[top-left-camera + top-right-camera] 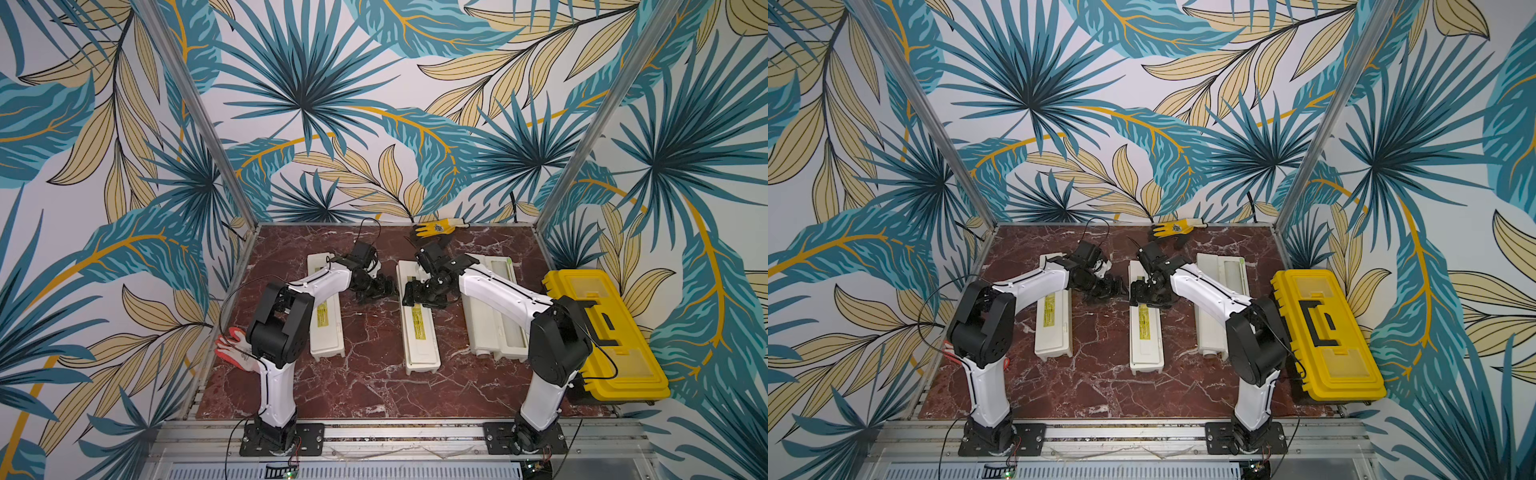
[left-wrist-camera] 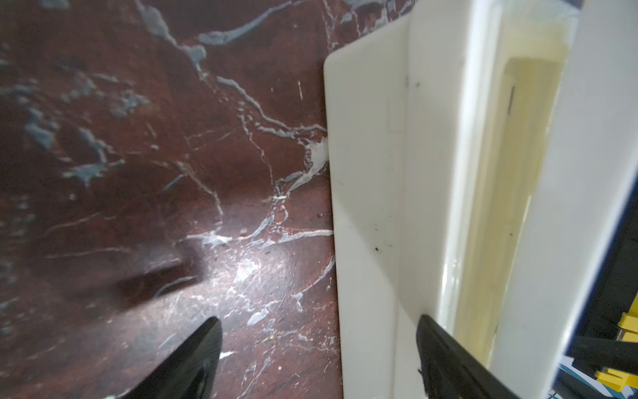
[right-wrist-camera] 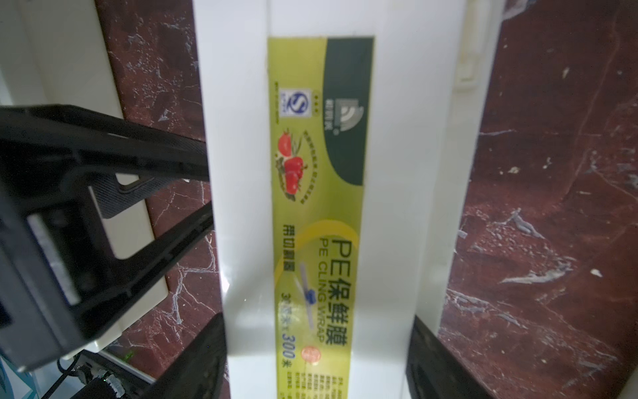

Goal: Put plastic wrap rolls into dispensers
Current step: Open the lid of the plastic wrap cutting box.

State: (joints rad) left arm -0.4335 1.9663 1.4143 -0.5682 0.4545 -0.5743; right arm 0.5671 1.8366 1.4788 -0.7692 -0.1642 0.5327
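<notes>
The right gripper (image 3: 317, 319) clamps the closed middle dispenser (image 1: 422, 345) across its width on the marble worktop (image 1: 365, 374). The left gripper (image 2: 319, 319) hangs spread and empty just beside that dispenser, tips toward it.

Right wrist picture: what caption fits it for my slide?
Right gripper clasping a long cream-white plastic dispenser box with yellow-green label, on red marble tabletop.

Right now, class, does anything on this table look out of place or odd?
Two stray work gloves: a yellow glove at the far edge of the table, an orange glove at its left edge. The right dispenser lies open; the left dispenser and middle dispenser are shut.
</notes>
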